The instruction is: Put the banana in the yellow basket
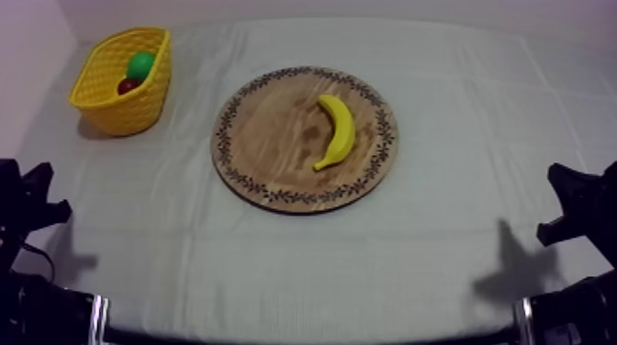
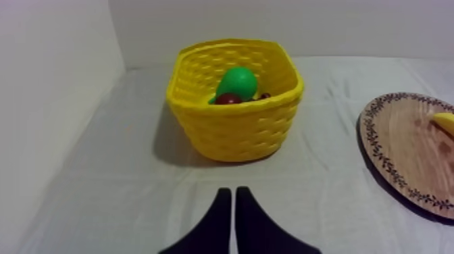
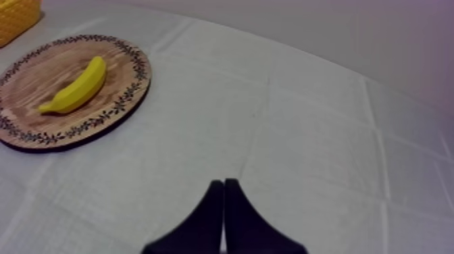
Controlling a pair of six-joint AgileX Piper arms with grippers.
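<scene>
Upper left, yellow basket (image 1: 138, 110) holding green fruit (image 1: 140, 62), small red fruit (image 1: 128, 85) — banana (image 1: 337, 130) lying on wooden board (image 1: 266, 138). Resting closed, empty — left gripper (image 2: 233, 192), right gripper (image 3: 223, 182).

The cloth-covered table (image 1: 441, 229) bears a wooden board (image 1: 266, 138) and yellow basket (image 1: 140, 108)

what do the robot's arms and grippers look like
The left gripper has two smooth matte black fingers, broad at the base and tapering to narrow tips. The right gripper looks the same. From above, the left arm and right arm are blocky black shapes with silvery-white bands visible.
</scene>
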